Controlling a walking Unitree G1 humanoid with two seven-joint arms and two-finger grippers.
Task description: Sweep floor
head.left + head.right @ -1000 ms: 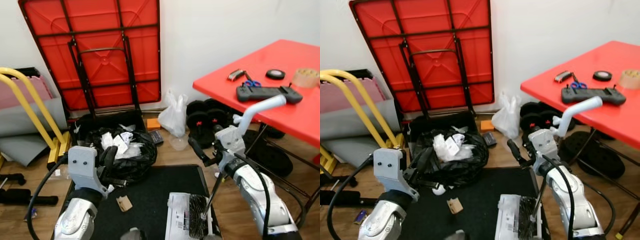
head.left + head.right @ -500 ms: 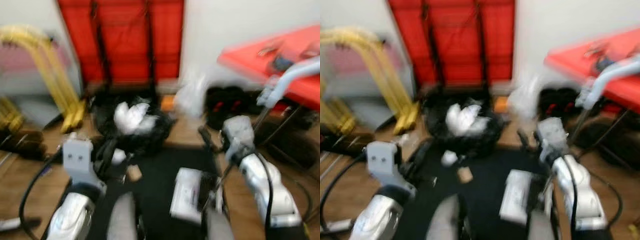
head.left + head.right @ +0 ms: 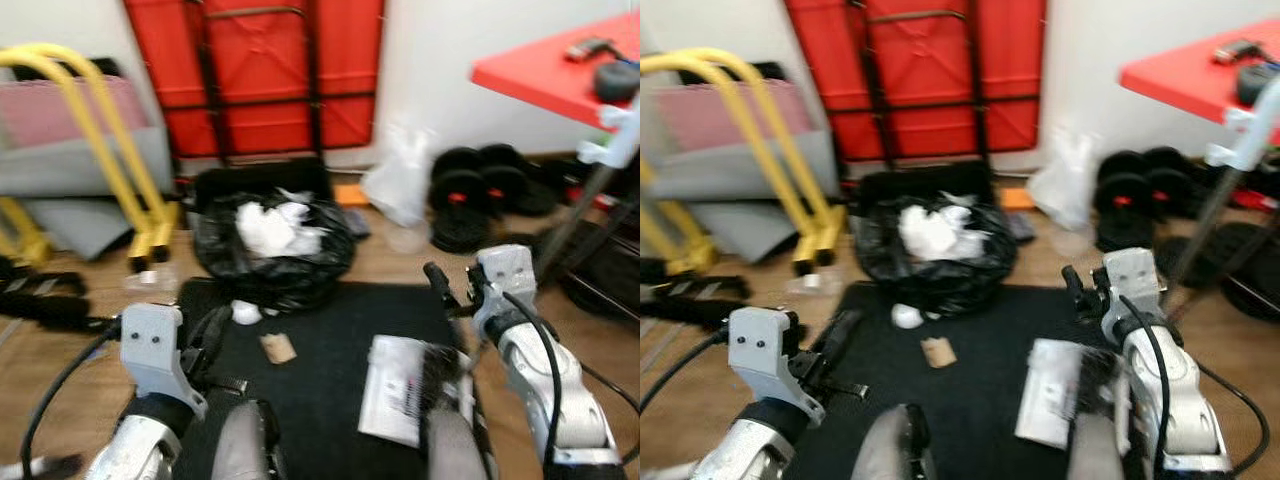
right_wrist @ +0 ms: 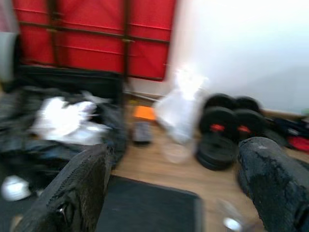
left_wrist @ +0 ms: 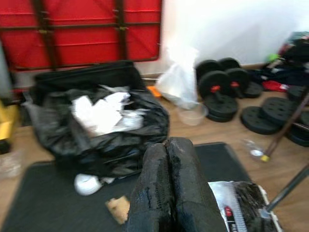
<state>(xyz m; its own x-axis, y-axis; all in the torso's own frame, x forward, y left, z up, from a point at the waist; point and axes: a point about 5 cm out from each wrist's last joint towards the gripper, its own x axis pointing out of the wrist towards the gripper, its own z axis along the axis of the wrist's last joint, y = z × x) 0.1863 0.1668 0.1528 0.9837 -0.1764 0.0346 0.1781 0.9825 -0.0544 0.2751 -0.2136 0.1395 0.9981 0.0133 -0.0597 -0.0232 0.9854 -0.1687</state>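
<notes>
While my left gripper (image 5: 166, 193) is clenched empty and my right gripper (image 4: 174, 188) spread wide, neither holds a broom. Walking on blurred, I risk trampling the dustpan (image 3: 405, 390) and cardboard scrap (image 3: 278, 347) on the black mat (image 3: 330, 330).

Black trash bag (image 3: 272, 250) (paper-stuffed) near weights (image 3: 462, 190)

You face a plain white wall (image 3: 440, 60) above a brown wooden plank floor (image 3: 60, 350). A folded red table with black metal legs (image 3: 262, 75) leans on that wall. A red-topped table (image 3: 545, 70) stands at right. A black rectangular floor mat (image 3: 330, 340) covers the floor centre.
</notes>
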